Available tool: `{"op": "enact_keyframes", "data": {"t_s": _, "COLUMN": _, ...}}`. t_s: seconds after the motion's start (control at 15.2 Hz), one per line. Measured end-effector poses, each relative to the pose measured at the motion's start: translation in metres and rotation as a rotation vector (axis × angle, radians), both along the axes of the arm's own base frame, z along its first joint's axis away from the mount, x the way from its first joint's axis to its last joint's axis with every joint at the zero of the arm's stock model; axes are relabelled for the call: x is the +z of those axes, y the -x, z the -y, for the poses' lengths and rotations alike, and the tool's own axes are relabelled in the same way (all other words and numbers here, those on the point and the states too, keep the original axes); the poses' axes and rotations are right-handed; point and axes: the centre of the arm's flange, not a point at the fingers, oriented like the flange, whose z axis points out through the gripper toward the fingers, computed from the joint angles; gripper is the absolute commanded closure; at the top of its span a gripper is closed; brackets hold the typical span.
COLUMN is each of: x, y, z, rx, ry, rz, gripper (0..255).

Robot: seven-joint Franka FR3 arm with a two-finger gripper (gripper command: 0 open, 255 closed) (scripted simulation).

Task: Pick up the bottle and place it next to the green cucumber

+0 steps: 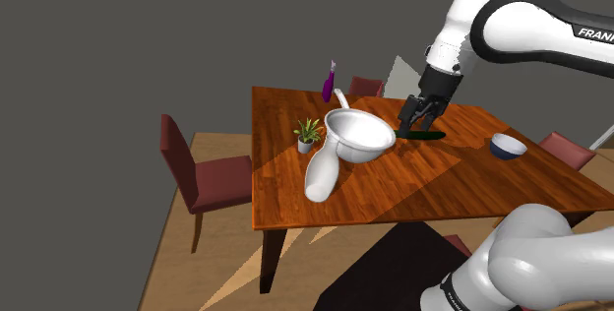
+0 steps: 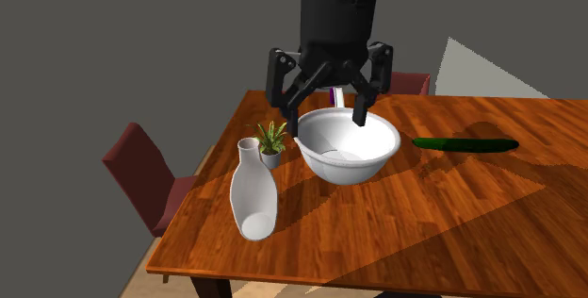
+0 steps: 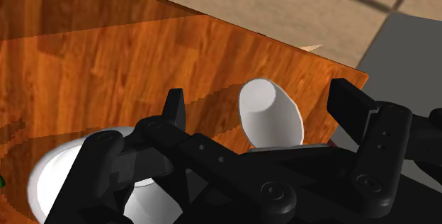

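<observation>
White bottle seemed to stand upright on table, neck up, just beside little plant. Looked smooth and hard, so likely slippery. Might tip, might break if dropped. You would do best to take it across fat round middle, with soft squeeze. Gripper hung near bowl, fingers wide apart, holding nothing. Cucumber lay well apart, past bowl.

Glossy wood table (cucumber smooth, faintly shiny).
</observation>
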Motion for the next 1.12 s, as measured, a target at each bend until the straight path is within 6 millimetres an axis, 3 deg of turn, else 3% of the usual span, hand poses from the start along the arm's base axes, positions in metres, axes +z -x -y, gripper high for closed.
{"op": "enact_keyframes", "data": {"t_s": 0.13, "x": -0.003, "y": -0.005, "z": -0.001, "rx": 0.000, "ry": 0.000, "rz": -0.001, "gripper": 0}}
{"op": "enact_keyframes", "data": {"t_s": 0.26, "x": -0.012, "y": -0.022, "z": -0.006, "rx": -0.002, "ry": 0.000, "rz": -0.002, "gripper": 0}}
{"op": "enact_keyframes", "data": {"t_s": 1.12, "x": -0.095, "y": -0.167, "z": -0.050, "rx": -0.016, "ry": -0.004, "rz": -0.010, "gripper": 0}}
